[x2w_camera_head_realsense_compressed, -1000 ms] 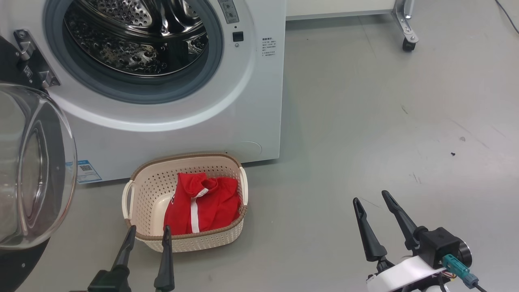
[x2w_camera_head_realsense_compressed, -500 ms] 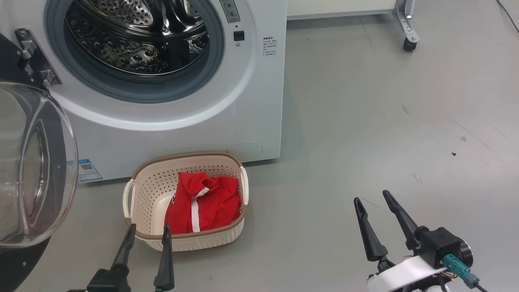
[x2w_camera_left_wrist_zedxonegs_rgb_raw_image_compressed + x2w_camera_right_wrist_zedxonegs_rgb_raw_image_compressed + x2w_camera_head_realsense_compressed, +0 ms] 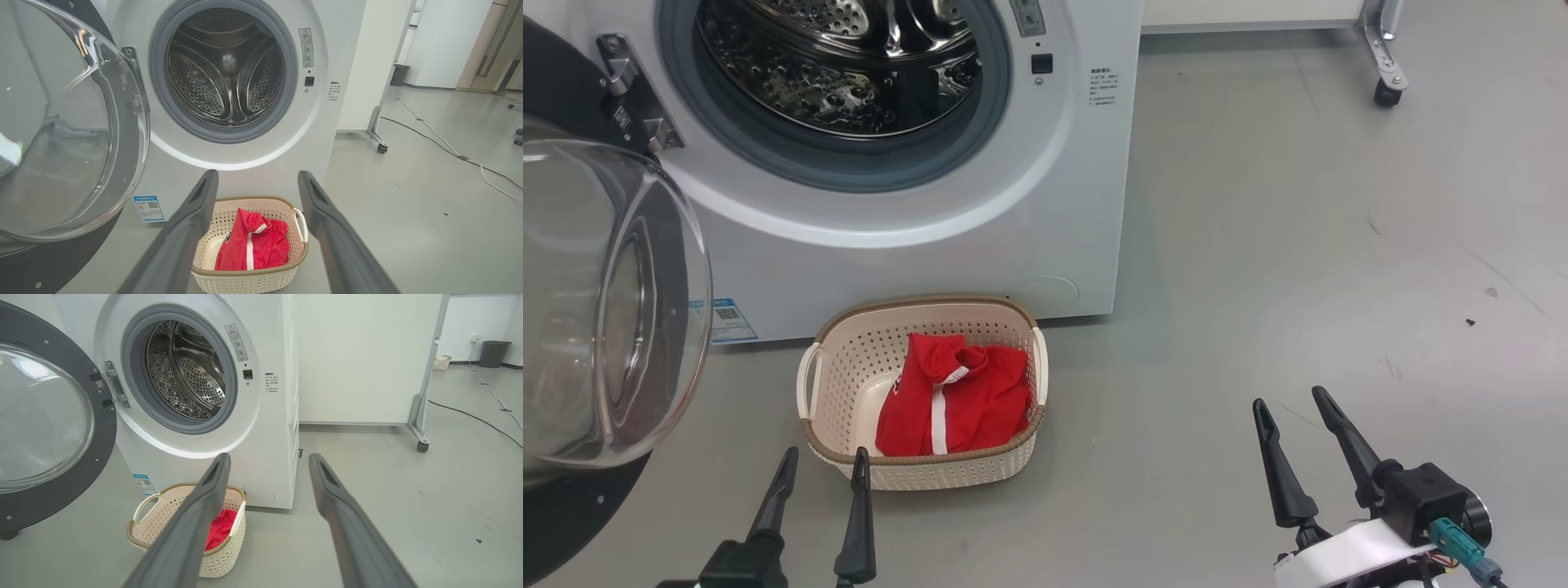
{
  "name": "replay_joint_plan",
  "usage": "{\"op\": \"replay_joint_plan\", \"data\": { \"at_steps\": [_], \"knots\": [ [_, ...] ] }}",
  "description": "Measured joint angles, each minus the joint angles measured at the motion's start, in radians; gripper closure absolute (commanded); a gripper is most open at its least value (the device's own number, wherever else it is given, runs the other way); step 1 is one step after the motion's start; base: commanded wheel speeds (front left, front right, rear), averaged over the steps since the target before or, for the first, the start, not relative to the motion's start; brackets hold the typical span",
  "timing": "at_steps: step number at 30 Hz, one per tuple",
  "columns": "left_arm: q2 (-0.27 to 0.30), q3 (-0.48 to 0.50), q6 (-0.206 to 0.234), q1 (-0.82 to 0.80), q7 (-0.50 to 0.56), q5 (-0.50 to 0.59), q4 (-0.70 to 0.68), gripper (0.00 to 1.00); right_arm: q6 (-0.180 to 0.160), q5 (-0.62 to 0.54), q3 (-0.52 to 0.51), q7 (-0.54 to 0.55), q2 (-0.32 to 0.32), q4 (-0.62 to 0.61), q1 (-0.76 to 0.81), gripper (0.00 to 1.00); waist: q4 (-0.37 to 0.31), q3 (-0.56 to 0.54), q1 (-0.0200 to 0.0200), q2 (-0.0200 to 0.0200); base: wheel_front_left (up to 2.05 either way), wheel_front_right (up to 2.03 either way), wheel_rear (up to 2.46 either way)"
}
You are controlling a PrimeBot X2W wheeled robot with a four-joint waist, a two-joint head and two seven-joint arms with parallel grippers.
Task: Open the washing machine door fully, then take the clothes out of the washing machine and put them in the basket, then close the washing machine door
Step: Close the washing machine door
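Red jersey (image 3: 952, 396): crumpled in the basket (image 3: 931, 472), white stripe showing, bunched toward the basket's right half.

Basket: on the floor (image 3: 1258, 245), just beyond the tips of the left gripper (image 3: 824, 456). The near wall is close ahead of both fingertips but apart from them. In the left wrist view, basket and jersey sit between the two fingers.

Left gripper: jaws spread wide, nothing between them, nothing touched.

Washing machine (image 3: 915, 245): straight ahead of the left jaws, directly behind the basket. Whether the basket touches its front panel cannot be told. The perforated steel drum (image 3: 226, 73) shows through the open mouth. Blue label (image 3: 723, 318) low on the front, ahead and left of the left jaws.

Door (image 3: 605, 302): stands open on its hinge, glass bowl bulging, to the left of the left jaws.

Right gripper (image 3: 1290, 398): jaws spread wide, holding nothing, over bare floor, well apart to the right of the basket. In the right wrist view its left finger crosses in front of the basket.

Caster (image 3: 1387, 90) of a wheeled frame: far ahead of the right jaws.
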Motion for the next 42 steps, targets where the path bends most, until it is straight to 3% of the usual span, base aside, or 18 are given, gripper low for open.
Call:
{"op": "replay_joint_plan", "data": {
  "at_steps": [11, 29, 42],
  "knots": [
    [0.000, -0.006, 0.000, -0.001, -0.002, -0.004, -0.002, 0.00, 0.000, -0.009, -0.016, 0.000, -0.015, -0.018, 0.000, 0.00, 0.105, 0.023, 0.0000, 0.0000, 0.00, 0.00, 0.00],
    [0.000, -0.003, 0.000, -0.001, -0.016, -0.021, 0.018, 0.00, 0.001, -0.019, -0.020, 0.000, -0.020, -0.020, 0.000, 0.00, 0.344, 0.031, 0.0000, 0.0000, 0.00, 0.00, 0.00],
    [0.001, 0.031, 0.000, 0.006, -0.025, -0.030, 0.024, 0.00, 0.002, -0.019, 0.014, 0.000, -0.016, -0.012, 0.015, 0.00, 0.454, 0.009, 0.0000, 0.0000, 0.00, 0.00, 0.00]
  ]
}}
